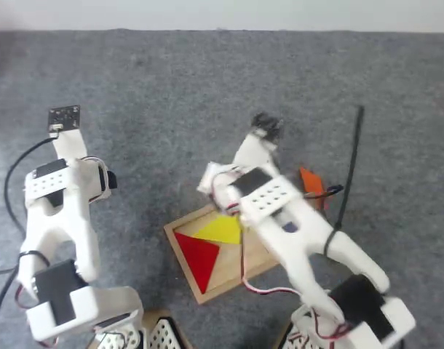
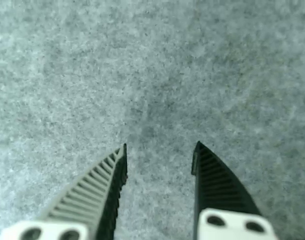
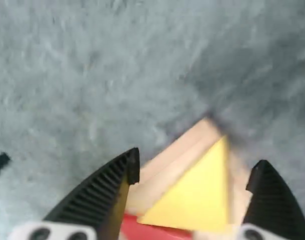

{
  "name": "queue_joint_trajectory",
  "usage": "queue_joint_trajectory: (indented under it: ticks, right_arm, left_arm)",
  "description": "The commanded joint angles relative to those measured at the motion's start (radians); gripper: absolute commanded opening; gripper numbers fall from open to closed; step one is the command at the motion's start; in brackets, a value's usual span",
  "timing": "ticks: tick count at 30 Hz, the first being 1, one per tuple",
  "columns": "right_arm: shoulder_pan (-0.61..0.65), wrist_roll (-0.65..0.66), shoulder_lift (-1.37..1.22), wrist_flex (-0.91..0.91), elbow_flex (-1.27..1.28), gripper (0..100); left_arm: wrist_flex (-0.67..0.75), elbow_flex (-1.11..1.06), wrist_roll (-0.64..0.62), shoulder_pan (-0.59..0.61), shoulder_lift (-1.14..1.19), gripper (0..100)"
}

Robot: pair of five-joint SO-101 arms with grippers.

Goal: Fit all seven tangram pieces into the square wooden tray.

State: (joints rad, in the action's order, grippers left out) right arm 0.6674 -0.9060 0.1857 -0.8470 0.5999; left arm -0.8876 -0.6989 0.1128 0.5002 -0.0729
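The right tool [image 3: 198, 157], wide open and empty, should pinch the orange piece [image 1: 310, 182], right of middle, by its flat edges.

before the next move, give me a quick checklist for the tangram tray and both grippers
1. Right gripper open and empty, above the tray corner: ok.
2. Left gripper open and empty, over bare carpet: ok.
3. Yellow triangle lying flat inside the tray: ok.
4. Red triangle in the tray beside the yellow one: ok.
5. All seven pieces in the tray: not ok, the orange piece lies outside on the carpet.
6. Rest of the tray floor free: cannot tell, the right arm covers it in the high view.
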Motion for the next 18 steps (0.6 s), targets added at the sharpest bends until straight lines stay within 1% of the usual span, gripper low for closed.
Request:
queue_joint_trajectory:
  ticks: [1, 2, 3, 11, 14, 18]
  right_arm:
    - [-0.004, 0.267, 0.077, -0.015, 0.054, 33.1]
    - [0.007, 0.313, 0.079, -0.008, 0.077, 33.1]
    - [0.013, 0.328, 0.071, -0.004, 0.089, 33.1]
    - [0.022, 0.315, 0.005, 0.157, 0.107, 33.2]
    - [0.061, 0.315, -0.028, 0.205, 0.107, 33.2]
    - [0.113, 0.313, -0.104, 0.213, 0.106, 33.2]
  left_arm:
    - [0.015, 0.004, -0.012, 0.008, -0.055, 21]
    - [0.015, 0.004, -0.012, 0.008, -0.055, 21]
    - [0.015, 0.004, -0.012, 0.008, -0.057, 21]
    - [0.012, 0.004, -0.012, 0.008, -0.057, 21]
    - [0.014, 0.004, -0.012, 0.008, -0.055, 21]
    - [0.012, 0.004, -0.012, 0.008, -0.057, 21]
